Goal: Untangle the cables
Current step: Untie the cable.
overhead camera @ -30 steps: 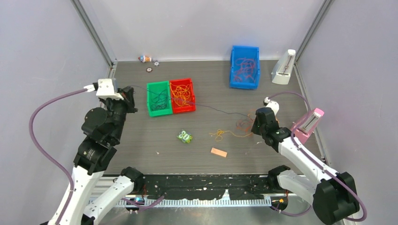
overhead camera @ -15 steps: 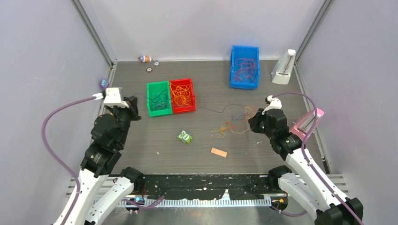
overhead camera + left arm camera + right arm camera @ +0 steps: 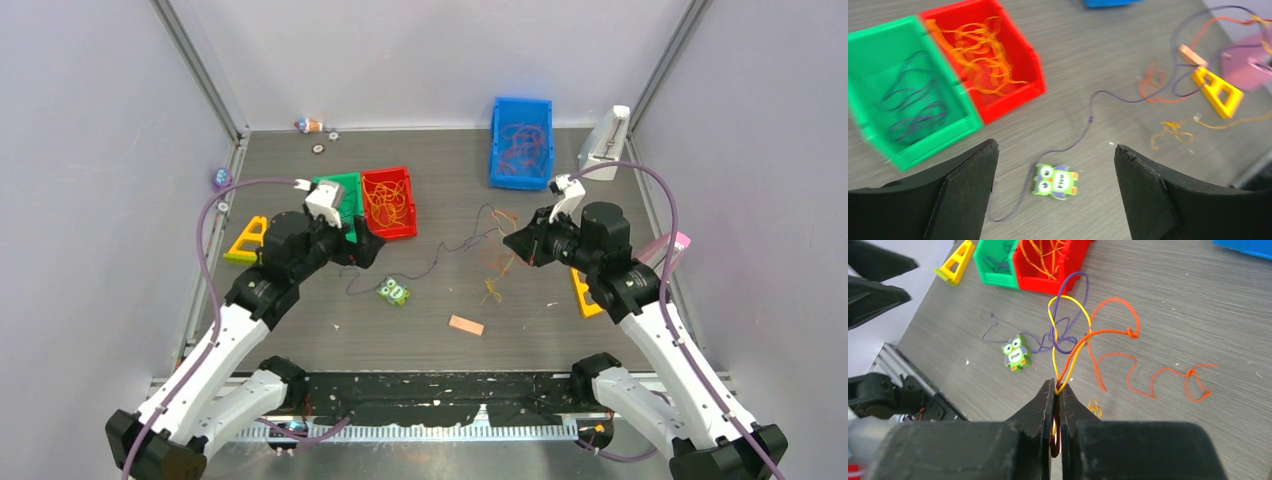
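Left gripper (image 3: 1055, 146): sprung wide apart, nothing between the jaws; a second ago clamped on the purple strand's end far out to the left, now swung in beside the green bin (image 3: 923, 150).
Purple strand (image 3: 1090, 120): dropped; taut before, now slack on the table (image 3: 440, 160), far end rising into the held knot.
Right gripper (image 3: 1058, 386): pinched tight on the tangle (image 3: 1068, 335) of yellow, orange and purple loops, held clear of the table, higher than a second ago.
Meaning: stretch released, knot apparently not yet freed; probably a fresh grasp nearer the knot next.
Already sorted: purple strands in the green bin, orange in the red bin (image 3: 1013, 102), red in the blue bin (image 3: 520, 180).
Loose: red-orange strand (image 3: 1148, 385) and a small yellow one (image 3: 1173, 132) on the table.
In the way: owl toy (image 3: 1055, 180) just beside the slack strand; yellow triangle (image 3: 1204, 79) and tan block (image 3: 466, 325) near the loose ones; likely snags on any drag.
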Controlling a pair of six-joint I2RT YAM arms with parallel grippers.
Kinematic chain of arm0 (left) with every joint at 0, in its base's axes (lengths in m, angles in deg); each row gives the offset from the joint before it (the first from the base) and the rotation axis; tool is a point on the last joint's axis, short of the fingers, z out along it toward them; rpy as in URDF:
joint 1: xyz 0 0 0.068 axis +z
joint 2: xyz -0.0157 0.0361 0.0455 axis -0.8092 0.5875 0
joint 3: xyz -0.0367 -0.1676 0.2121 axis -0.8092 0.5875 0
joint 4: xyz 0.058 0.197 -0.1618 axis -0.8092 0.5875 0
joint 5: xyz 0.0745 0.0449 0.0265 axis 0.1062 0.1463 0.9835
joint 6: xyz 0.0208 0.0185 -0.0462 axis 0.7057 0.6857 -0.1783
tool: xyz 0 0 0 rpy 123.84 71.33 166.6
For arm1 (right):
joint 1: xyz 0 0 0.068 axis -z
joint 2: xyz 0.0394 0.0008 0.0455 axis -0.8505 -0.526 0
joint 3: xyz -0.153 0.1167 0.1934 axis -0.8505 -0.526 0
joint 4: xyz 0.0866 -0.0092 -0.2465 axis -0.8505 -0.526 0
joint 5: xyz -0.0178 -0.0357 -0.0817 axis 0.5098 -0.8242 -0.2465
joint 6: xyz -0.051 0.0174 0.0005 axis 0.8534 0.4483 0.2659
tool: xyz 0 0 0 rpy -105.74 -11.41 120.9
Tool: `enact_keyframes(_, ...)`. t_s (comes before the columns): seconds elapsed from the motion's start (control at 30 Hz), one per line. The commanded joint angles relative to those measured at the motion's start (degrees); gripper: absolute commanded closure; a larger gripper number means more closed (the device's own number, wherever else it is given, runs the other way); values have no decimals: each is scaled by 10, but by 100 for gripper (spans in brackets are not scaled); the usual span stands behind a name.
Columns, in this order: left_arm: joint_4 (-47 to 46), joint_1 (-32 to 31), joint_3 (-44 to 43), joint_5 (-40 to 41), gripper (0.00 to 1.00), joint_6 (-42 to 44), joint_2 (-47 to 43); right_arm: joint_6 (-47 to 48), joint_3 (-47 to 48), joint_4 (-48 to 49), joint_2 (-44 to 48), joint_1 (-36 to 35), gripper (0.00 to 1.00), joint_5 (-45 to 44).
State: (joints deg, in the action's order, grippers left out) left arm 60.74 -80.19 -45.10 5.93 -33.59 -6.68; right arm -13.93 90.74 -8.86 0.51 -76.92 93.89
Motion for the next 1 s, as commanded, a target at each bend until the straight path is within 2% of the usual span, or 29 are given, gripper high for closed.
enact_keyframes(0.0,-152,-23,-14,-178,15,32,38,34,51,-34,-6,-4,94,69)
enact_keyframes(0.13,-244,-49,-11,-215,17,75,72,56,87,-79,-18,-5,94,85)
enact_keyframes(0.3,-293,-68,-35,-224,21,94,127,77,124,-123,-26,-6,94,112)
enact_keyframes(0.33,-300,-72,-43,-234,23,97,139,77,130,-125,-28,-6,94,118)
enact_keyframes(0.43,-306,-95,-67,-258,40,132,178,78,136,-129,-28,-7,94,130)
enact_keyframes(0.57,-320,-122,-83,-248,41,201,224,76,140,-128,-30,-8,94,148)
enact_keyframes(0.73,-411,-134,-78,-236,50,204,262,76,138,-126,-26,-8,94,163)
enact_keyframes(0.97,-440,-165,-101,-212,51,238,309,73,135,-119,-24,-8,94,183)
